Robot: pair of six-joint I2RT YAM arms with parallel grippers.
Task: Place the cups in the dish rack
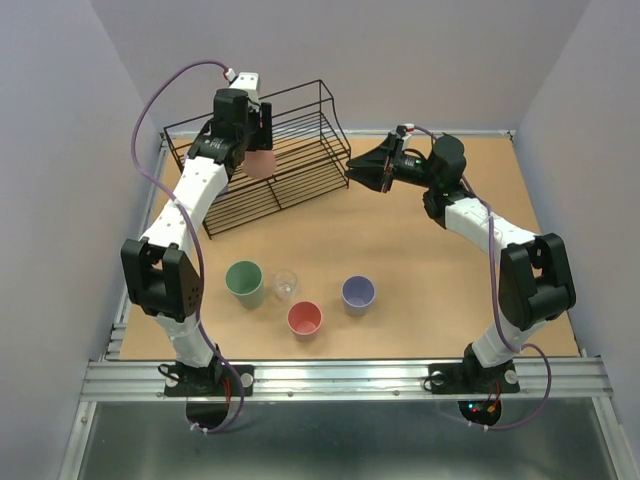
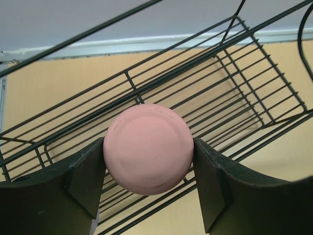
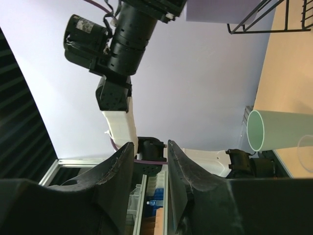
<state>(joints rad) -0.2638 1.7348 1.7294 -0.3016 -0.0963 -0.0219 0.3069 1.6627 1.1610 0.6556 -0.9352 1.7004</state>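
My left gripper (image 1: 258,148) is shut on a salmon-pink cup (image 1: 260,164) and holds it above the black wire dish rack (image 1: 300,185). In the left wrist view the cup's round base (image 2: 148,148) sits pinched between both fingers (image 2: 88,181), with the rack's bars (image 2: 234,93) below. My right gripper (image 1: 352,170) is rolled sideways at the rack's right end, its jaws slightly apart and empty (image 3: 150,144). On the table stand a sage green cup (image 1: 244,281), a small clear cup (image 1: 285,284), a second salmon-pink cup (image 1: 305,319) and a lavender cup (image 1: 358,292).
The right wrist view shows the left arm (image 3: 122,44), a corner of the rack (image 3: 264,19), the green cup (image 3: 279,129) and the clear cup's rim (image 3: 305,152). Grey walls enclose the table on three sides. A metal rail (image 1: 340,378) runs along the near edge.
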